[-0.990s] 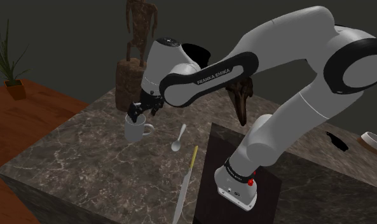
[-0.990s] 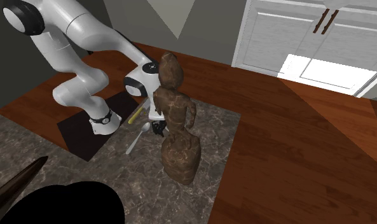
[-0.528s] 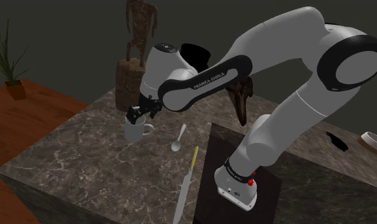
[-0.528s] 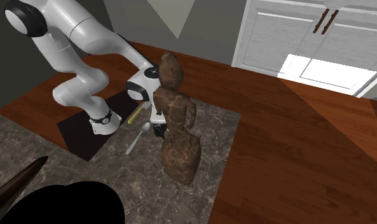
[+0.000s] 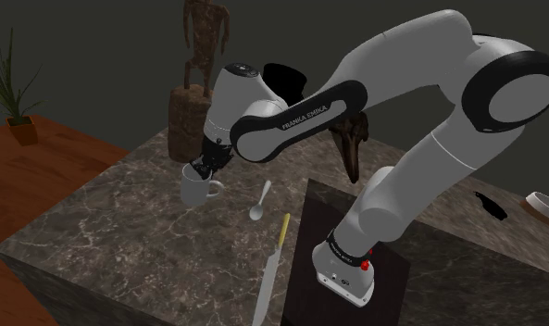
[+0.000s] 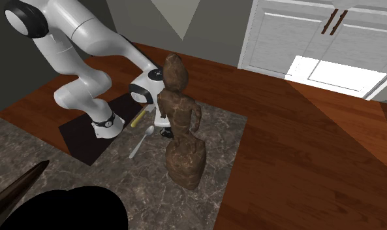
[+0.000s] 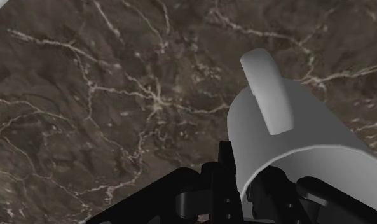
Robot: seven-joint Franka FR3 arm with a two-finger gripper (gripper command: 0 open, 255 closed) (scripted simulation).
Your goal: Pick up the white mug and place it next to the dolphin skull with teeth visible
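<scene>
Item 1: white mug, a plain smooth cylinder with 1 loop handle turned toward the shoulder view's right. It stands upright on the countertop, a slab of dark brown stone with pale veining. In the wrist view the mug shows a matte grey-white wall and a thick rounded handle. Item 2: black gripper, set down over the mug's rim. In the wrist view the gripper has 1 finger outside the wall and 1 inside, clenched on that wall. Item 3: dark brown skull, long with a narrow beak, partly hidden behind the white arm. It is well apart from the mug, toward the shoulder view's right. Item 4: brown statue, a rough-textured standing figure on a lumpy block base, just behind the mug; it also stands in the second exterior view. Item 5: pale spoon, lying flat near the mug on its handle side. Item 6: long knife with a yellow handle, lying beside the black mat under the arm's base.
</scene>
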